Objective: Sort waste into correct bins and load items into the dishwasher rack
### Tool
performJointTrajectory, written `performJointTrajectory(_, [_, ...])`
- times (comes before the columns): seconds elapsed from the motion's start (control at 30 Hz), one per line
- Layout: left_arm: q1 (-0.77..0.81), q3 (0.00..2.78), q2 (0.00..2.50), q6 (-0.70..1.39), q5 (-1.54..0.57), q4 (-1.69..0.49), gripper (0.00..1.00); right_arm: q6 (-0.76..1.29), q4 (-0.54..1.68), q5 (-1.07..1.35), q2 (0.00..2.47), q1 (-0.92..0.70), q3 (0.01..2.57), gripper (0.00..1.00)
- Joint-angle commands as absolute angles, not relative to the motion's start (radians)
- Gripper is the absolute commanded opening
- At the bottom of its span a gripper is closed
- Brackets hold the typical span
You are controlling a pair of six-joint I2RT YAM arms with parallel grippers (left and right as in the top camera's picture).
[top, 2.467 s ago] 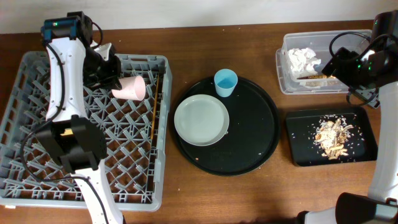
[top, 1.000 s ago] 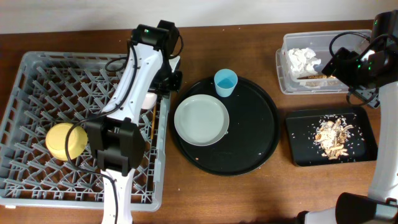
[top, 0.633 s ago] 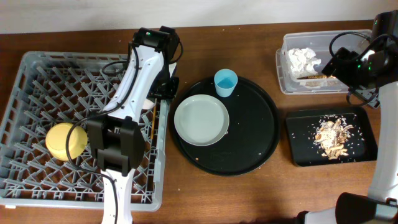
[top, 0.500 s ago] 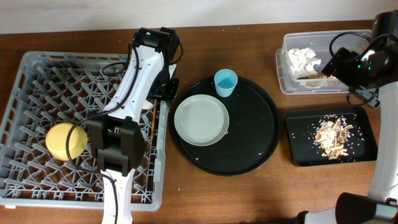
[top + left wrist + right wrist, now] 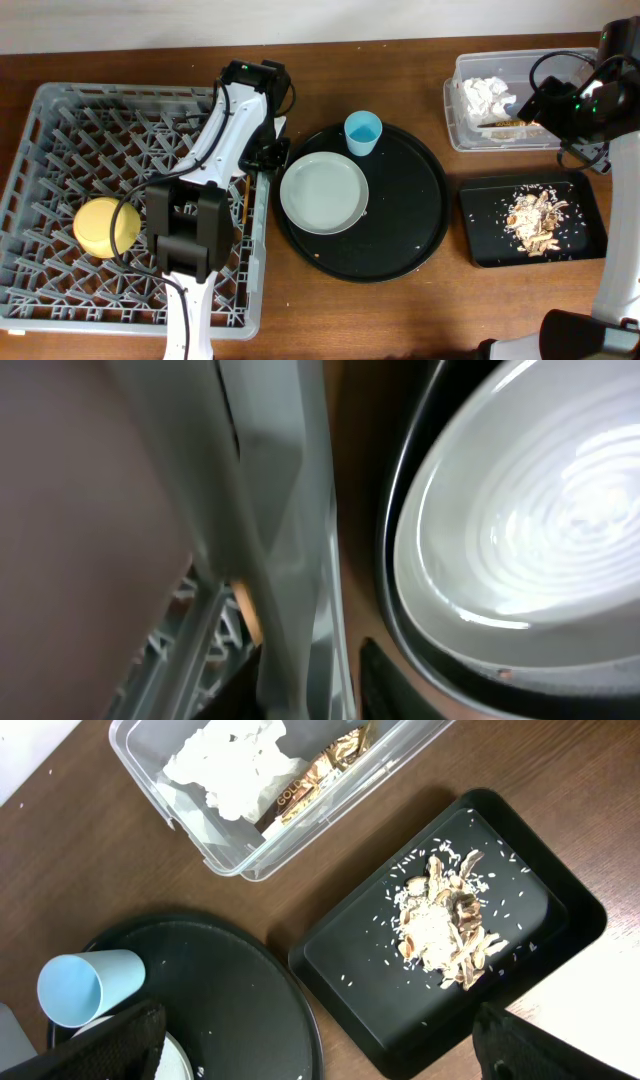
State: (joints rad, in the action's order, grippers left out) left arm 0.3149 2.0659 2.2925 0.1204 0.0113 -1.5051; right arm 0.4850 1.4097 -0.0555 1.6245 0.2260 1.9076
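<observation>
The grey dishwasher rack point(image 5: 60, 290) holds a yellow bowl point(image 5: 100, 226) and a wooden chopstick point(image 5: 243, 207) by its right wall. The pink cup is hidden under my left arm. My left gripper point(image 5: 268, 155) hangs low over the rack's right rim point(image 5: 290, 510), fingers apart on either side of it point(image 5: 310, 695), holding nothing. The pale grey-green plate point(image 5: 324, 193) point(image 5: 520, 500) and blue cup point(image 5: 363, 133) point(image 5: 85, 988) sit on the round black tray. My right gripper point(image 5: 538, 103) point(image 5: 330, 1055) is wide open and empty, high over the bins.
The round black tray point(image 5: 410, 240) lies right of the rack. The clear tub point(image 5: 460, 135) point(image 5: 150, 775) holds white napkins point(image 5: 230, 760) and a gold wrapper point(image 5: 320, 775). The shallow black tray point(image 5: 480, 245) point(image 5: 540, 890) holds food scraps point(image 5: 440, 925).
My left arm has left the pink cup in the rack and swung to the rack's right rim, sinking toward the plate. The yellow bowl now shows. The right arm has not moved.
</observation>
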Motion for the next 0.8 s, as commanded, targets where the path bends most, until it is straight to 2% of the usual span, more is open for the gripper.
performJointTrajectory(0.0, [0.316,2.063,2.263,0.119,0.003,-1.472,0.20,0.476,1.409,-0.061,1.628,0.228,1.916,0.99])
performJointTrajectory(0.23, [0.316,2.063,2.263,0.120,0.004,-1.399,0.03,0.476,1.409,-0.061,1.628,0.228,1.916,0.99])
performJointTrajectory(0.3, [0.316,2.063,2.263,0.120,0.003,-1.375,0.01,0.476,1.409,-0.061,1.628,0.228,1.916,0.99])
performJointTrajectory(0.77, [0.306,2.063,2.263,0.120,0.005,-1.176,0.02,0.476,1.409,-0.061,1.628,0.228,1.916,0.99])
